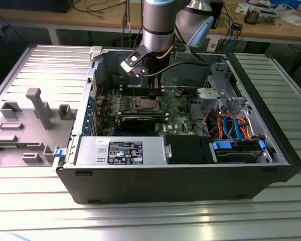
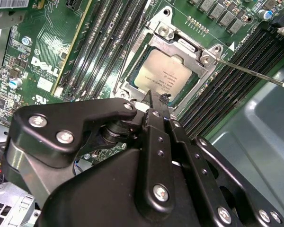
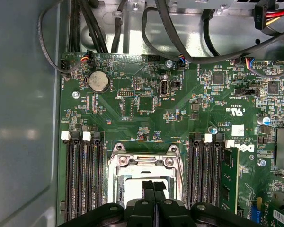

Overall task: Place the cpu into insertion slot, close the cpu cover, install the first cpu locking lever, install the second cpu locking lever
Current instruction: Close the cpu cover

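In the second wrist view the cpu point(image 2: 163, 75) lies flat in the insertion slot point(image 1: 144, 104), its dull silver top showing. The cpu cover point(image 2: 180, 47) lies down over it as a silvery frame around its edges; the same frame shows as the cpu cover point(image 3: 144, 161) in the first wrist view. A thin metal locking lever point(image 2: 248, 72) sticks out sideways from one corner of the socket, over the memory slots. My gripper point(image 2: 156, 99) hangs just above the socket's edge, shut, with nothing seen between its fingers. The first wrist view shows the gripper point(image 3: 154, 185) over the socket frame.
Long black memory slots point(image 3: 83, 179) flank the socket on both sides. Black cables point(image 3: 180, 42) run along the case wall near a coin cell point(image 3: 98, 81). The computer case point(image 1: 165, 181) holds a power supply point(image 1: 121, 150) and drive bays point(image 1: 238, 148). A grey fixture plate point(image 1: 25, 125) lies at the exterior view's left.
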Controlling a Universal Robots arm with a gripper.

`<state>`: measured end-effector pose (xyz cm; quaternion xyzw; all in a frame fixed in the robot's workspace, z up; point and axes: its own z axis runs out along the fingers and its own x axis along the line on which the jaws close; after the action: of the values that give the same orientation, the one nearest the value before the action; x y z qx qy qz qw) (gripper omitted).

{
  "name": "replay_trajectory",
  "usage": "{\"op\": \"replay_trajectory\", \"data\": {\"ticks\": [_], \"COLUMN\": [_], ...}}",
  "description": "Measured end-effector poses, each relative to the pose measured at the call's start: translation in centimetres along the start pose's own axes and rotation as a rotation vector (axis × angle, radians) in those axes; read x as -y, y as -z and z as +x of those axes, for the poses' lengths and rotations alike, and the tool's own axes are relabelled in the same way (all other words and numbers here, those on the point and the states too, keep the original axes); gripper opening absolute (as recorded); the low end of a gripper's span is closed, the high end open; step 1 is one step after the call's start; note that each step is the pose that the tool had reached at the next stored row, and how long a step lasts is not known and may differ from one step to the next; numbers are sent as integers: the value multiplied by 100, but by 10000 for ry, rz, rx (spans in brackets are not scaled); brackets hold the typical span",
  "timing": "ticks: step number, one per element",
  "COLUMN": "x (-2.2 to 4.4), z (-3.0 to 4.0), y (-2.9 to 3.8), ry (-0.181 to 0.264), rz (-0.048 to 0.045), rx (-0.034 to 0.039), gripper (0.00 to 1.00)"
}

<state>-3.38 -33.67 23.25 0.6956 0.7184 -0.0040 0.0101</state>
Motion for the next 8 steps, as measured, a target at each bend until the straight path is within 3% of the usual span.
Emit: {"op": "replay_trajectory", "data": {"ticks": [8], "x": [22], "z": [1], "y": [0], "ry": [0], "rz": [0], "rx": [-2], "gripper": [11]}}
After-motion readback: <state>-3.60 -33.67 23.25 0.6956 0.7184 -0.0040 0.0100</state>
